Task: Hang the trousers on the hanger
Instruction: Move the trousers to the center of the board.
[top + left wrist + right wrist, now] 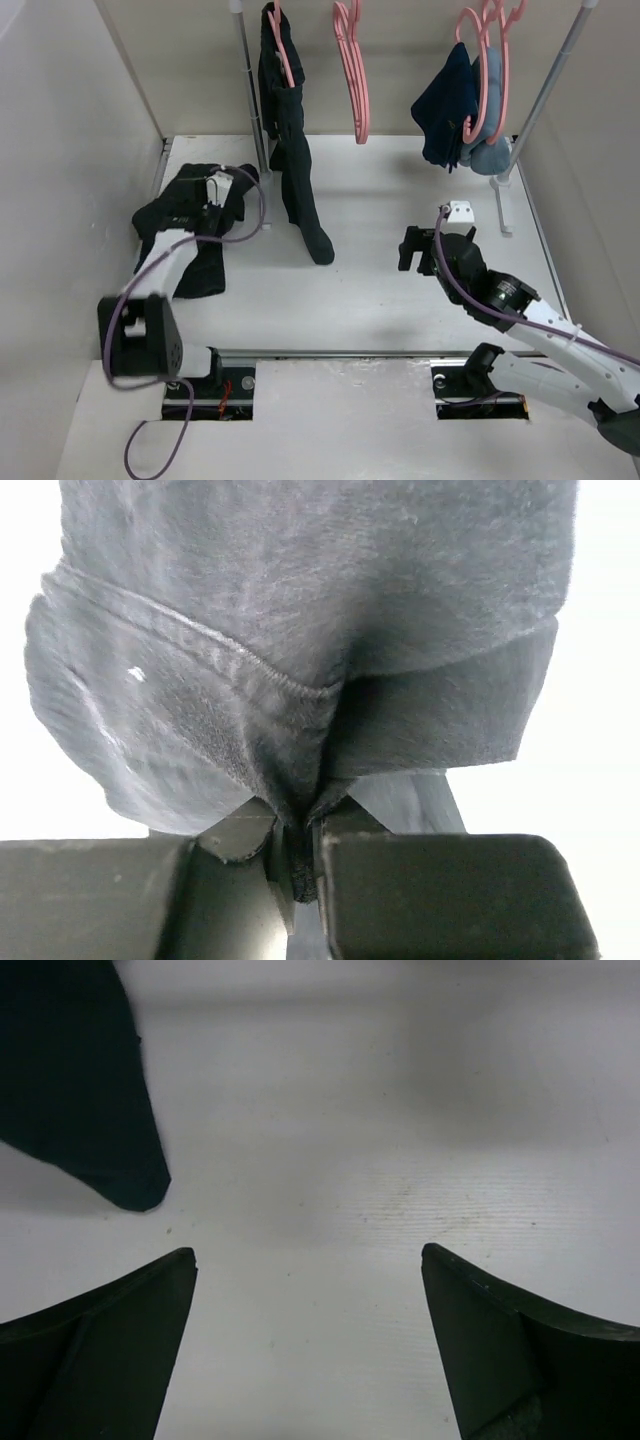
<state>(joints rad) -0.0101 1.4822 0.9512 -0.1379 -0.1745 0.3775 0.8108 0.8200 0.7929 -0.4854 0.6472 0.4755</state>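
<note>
Left gripper (300,825) tight on trousers (300,630); white table (400,310), pale walls (70,150) around

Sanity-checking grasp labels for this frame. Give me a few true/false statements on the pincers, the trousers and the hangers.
1. The left pincer is shut on a fold of the crumpled black fabric trousers. True.
2. The right pincer grips a garment. False: it is open and empty, above the bare white table.
3. The crumpled trousers hang from the rail. False: they lie in a heap on the table's left side.
4. A thin pink plastic hanger hangs empty near the middle of the rail. True.
</note>
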